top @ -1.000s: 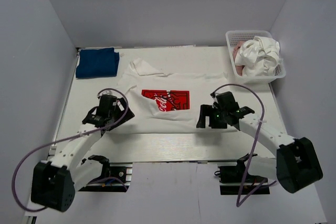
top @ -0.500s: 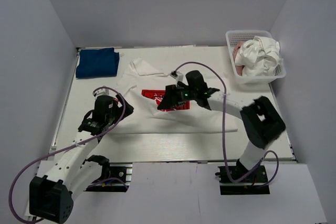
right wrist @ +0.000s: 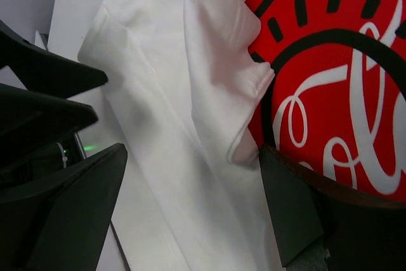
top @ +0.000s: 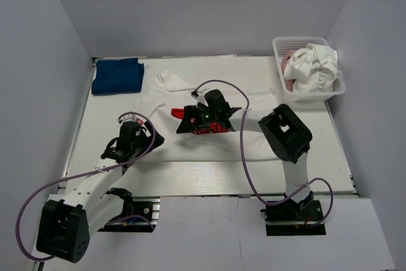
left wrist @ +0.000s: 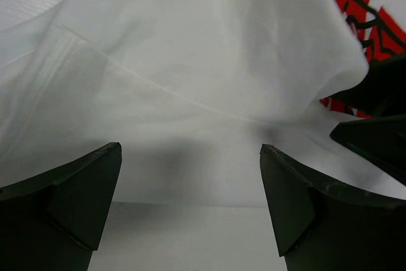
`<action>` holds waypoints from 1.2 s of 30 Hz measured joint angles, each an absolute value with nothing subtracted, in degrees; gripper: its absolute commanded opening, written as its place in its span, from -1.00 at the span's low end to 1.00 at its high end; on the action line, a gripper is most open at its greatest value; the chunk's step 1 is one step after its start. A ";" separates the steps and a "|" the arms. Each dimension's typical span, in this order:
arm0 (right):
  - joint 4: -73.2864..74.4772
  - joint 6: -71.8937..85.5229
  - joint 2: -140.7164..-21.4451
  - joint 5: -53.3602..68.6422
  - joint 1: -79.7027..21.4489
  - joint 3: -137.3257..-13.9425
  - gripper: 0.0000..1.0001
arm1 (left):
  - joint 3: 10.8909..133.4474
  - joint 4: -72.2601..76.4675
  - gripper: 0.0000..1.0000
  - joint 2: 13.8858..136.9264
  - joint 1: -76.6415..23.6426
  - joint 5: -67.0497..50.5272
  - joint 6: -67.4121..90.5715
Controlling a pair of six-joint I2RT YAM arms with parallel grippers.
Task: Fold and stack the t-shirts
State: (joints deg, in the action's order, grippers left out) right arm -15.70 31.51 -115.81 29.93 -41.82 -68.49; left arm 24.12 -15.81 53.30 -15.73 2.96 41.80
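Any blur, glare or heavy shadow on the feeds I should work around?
Top external: sharp, evenly lit, no glare, only soft shadows on the table. Left wrist: the fingers are dark and soft-edged, with a grey shadow on the white t-shirt between them. Right wrist: red print crisp, fingers near-black.

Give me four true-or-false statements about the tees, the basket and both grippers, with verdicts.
1. The dark blue tee lies folded at the table's far left corner. True.
2. The basket at the far right holds a white tee and a pink one. True.
3. The left gripper is shut on the Coca-Cola tee. False: its jaws are open by that tee's left side, gripping nothing.
4. The right gripper hangs over the basket. False: it is over the red print, jaws open.
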 measured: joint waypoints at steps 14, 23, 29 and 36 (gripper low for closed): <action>-25.15 35.46 -121.36 25.98 -44.77 -72.27 0.81 | 20.93 -11.51 0.99 58.04 -15.70 -0.95 42.52; -37.89 41.98 -122.13 26.24 -44.21 -71.53 0.81 | 20.58 -10.76 0.99 58.02 -15.70 -0.99 42.52; -50.68 46.96 -124.62 25.34 -43.88 -70.32 0.81 | 20.58 -11.40 0.99 57.65 -15.73 -0.86 42.52; -54.37 48.21 -125.12 24.99 -42.59 -70.43 0.27 | 20.58 -15.70 0.99 54.94 -15.73 0.23 42.92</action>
